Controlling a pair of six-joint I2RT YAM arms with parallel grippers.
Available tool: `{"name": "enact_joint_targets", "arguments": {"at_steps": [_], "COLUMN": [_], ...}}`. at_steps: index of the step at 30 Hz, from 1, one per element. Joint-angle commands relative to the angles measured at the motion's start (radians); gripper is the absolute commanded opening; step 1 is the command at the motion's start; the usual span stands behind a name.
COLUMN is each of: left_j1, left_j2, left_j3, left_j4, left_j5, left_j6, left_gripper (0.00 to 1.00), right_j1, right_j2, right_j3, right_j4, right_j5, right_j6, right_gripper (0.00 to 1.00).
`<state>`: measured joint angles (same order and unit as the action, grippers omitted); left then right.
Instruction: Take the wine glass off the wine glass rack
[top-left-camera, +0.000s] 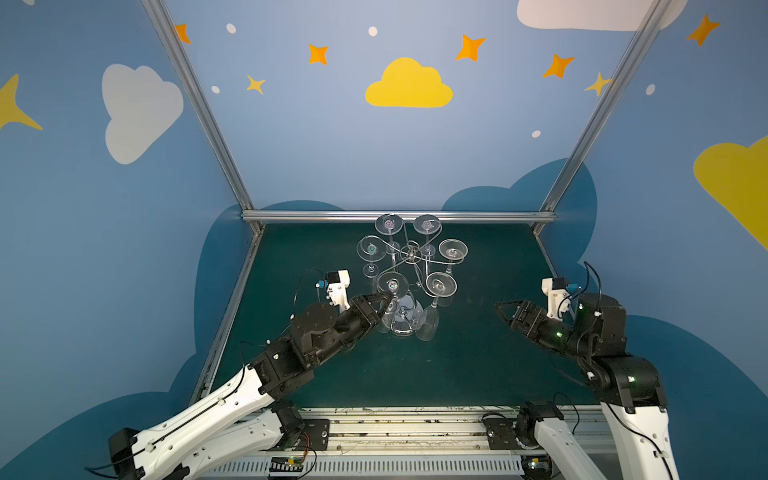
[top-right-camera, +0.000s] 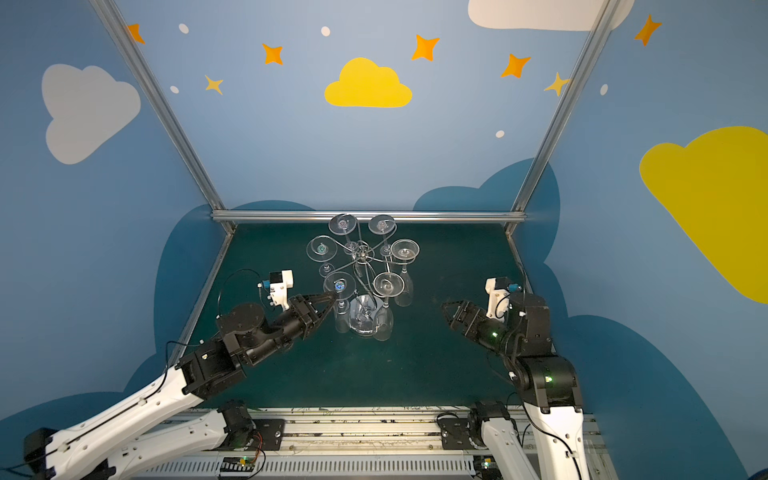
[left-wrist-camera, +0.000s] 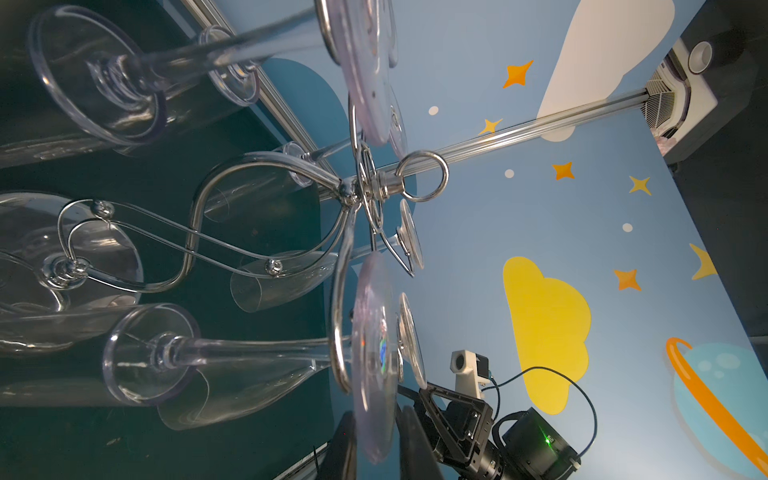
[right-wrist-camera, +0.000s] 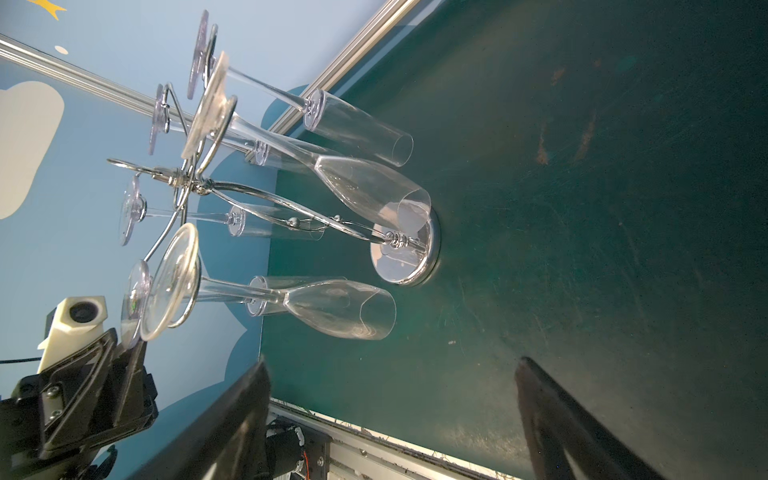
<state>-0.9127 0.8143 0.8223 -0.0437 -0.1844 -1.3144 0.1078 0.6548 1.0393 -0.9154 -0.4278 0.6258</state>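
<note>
The wine glass rack (top-left-camera: 410, 251) (top-right-camera: 363, 251) is a silver wire stand on a round shiny base (right-wrist-camera: 405, 257), standing mid-table with clear glasses hanging upside down from its arms. The wine glass (top-left-camera: 392, 284) (top-right-camera: 340, 284) on the near-left arm has a coloured sticker on its foot. My left gripper (top-left-camera: 390, 298) (top-right-camera: 332, 297) reaches that foot from the left. In the left wrist view the foot disc (left-wrist-camera: 374, 374) sits between the two fingers of the left gripper (left-wrist-camera: 376, 415), which are not yet shut on its rim. My right gripper (top-left-camera: 503, 316) (top-right-camera: 446, 313) (right-wrist-camera: 392, 363) hangs wide open and empty to the right of the rack.
Several other clear glasses (top-left-camera: 441, 284) (right-wrist-camera: 340, 309) hang from the remaining arms, bowls close to the green mat (top-left-camera: 457, 365). An aluminium rail (top-left-camera: 399, 216) runs along the back edge, with frame posts at both back corners. A metal rail (top-left-camera: 407, 428) lines the front.
</note>
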Motion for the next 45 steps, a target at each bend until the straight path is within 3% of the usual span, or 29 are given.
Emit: {"name": "enact_joint_targets", "arguments": {"at_steps": [1,22,38,45], "left_j1": [-0.003,-0.002,-0.003,-0.003], "left_j2": [-0.001,0.025,0.02,0.011], "left_j3": [-0.003,0.011,0.001,0.001], "left_j4": [0.022,0.045,0.067,0.103], "left_j5": [-0.011,-0.02,-0.022,-0.014], "left_j6": [0.006,0.015,-0.035,-0.069], "left_gripper": [0.21,0.19,0.03,0.03], "right_j1": [0.005,0.005,0.005,0.005], "right_j2": [-0.009,-0.022,-0.023,-0.024], "right_j3": [-0.009,-0.026,-0.03,-0.026], "right_j4": [0.015,0.023,0.024,0.023], "right_j5": [0.008,0.015,0.016,0.018], "right_j6": [0.005,0.012,0.014,0.012], "right_gripper": [0.9,0.9,0.89,0.89]}}
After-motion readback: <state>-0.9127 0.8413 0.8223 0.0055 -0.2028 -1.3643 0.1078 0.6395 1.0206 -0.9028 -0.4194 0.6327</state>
